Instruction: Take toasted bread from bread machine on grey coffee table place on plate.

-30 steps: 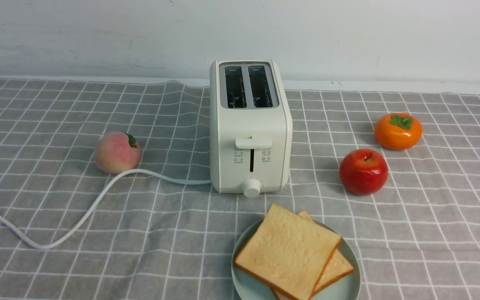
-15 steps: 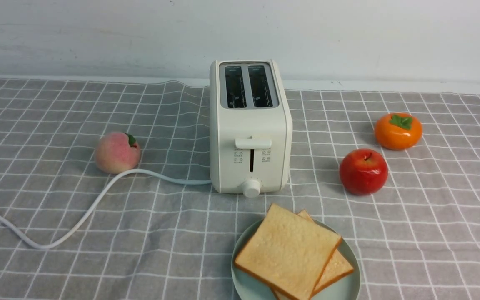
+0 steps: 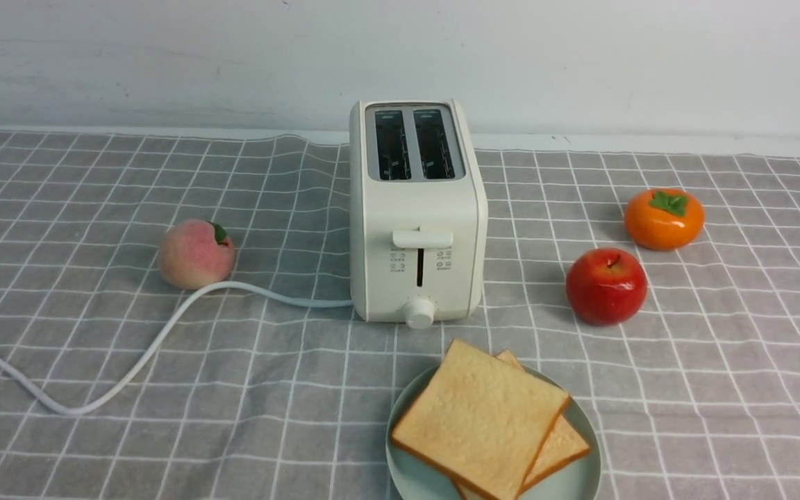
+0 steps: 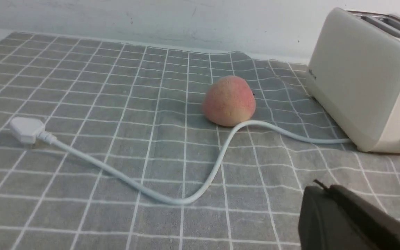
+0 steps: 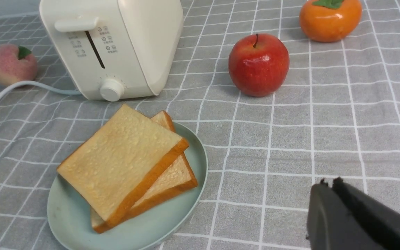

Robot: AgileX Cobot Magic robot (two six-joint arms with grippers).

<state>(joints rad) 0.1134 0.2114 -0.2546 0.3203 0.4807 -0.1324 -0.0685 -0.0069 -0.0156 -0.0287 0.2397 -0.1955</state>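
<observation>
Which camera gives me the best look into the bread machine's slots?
The front view: it looks down into both slots of the bread machine, and both look empty. The left wrist view catches only a sliver of the top; the right wrist view cuts the top off.

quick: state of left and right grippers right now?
Left gripper: closed, holding nothing.
Right gripper: closed, holding nothing.

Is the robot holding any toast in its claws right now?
No. The left gripper and right gripper are shut on nothing; both slices of toasted bread lie on the plate.
</observation>
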